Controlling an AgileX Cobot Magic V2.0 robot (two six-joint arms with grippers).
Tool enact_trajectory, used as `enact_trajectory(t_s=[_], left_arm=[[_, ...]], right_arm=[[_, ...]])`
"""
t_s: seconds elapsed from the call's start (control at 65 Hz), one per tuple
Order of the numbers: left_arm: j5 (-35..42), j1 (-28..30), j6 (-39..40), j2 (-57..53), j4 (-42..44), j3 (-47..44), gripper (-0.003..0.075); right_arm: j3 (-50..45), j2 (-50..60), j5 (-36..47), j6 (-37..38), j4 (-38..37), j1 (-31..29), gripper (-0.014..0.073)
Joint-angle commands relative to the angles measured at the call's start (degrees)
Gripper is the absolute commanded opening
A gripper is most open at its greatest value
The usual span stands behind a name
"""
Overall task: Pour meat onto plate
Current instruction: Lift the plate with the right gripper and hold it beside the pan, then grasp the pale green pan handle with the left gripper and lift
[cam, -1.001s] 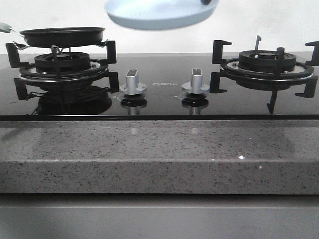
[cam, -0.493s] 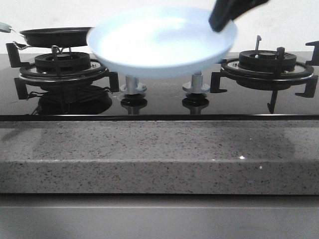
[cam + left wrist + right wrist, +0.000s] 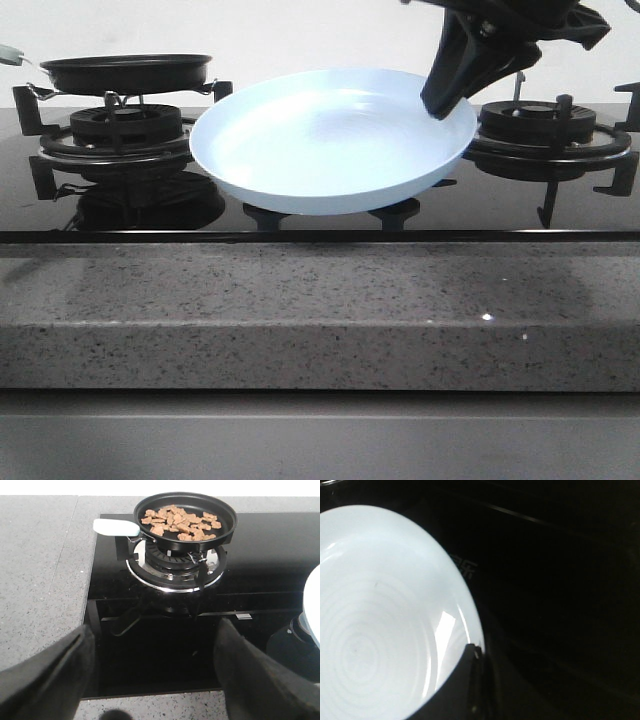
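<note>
The plate [image 3: 330, 140] (rigid, smooth, likely slippery) is pinched at its rim by the right gripper [image 3: 447, 100]; the left gripper [image 3: 152, 672] is spread, empty.

Plate [image 3: 330, 140] hides both stove knobs, front view; right hand [image 3: 450, 95] cut off by top edge; plate cropped in wrist views.

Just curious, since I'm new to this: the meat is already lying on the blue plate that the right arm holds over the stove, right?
Not quite. The plate is bare; the meat still lies in the black pan on the burner, as the left wrist view shows. The right tool does hold the plate.
</note>
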State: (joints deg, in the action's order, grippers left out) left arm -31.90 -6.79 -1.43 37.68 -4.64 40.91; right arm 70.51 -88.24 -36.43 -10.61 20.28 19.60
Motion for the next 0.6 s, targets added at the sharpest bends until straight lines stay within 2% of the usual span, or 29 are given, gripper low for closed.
enact_trajectory(t_s=[0.0,0.216,0.4,0.585], left_arm=[[3.7,-0.4,0.2,0.3,-0.7,2.1,0.0501],[1.6,-0.4,0.5,3.8,-0.7,4.5,0.0655],[-3.8,0.3,0.6,12.9,-1.0,11.7,0.0659],[-8.6,7.1,-0.5,22.7,-6.9,20.4,0.0659]], right_arm=[[1.5,2.0,3.3,-0.5,1.1,-0.1,-0.0069],[1.5,2.0,3.3,-0.5,1.1,-0.1,-0.0069],[1.5,2.0,3.3,-0.5,1.1,-0.1,-0.0069],[1.5,2.0,3.3,-0.5,1.1,-0.1,-0.0069]])
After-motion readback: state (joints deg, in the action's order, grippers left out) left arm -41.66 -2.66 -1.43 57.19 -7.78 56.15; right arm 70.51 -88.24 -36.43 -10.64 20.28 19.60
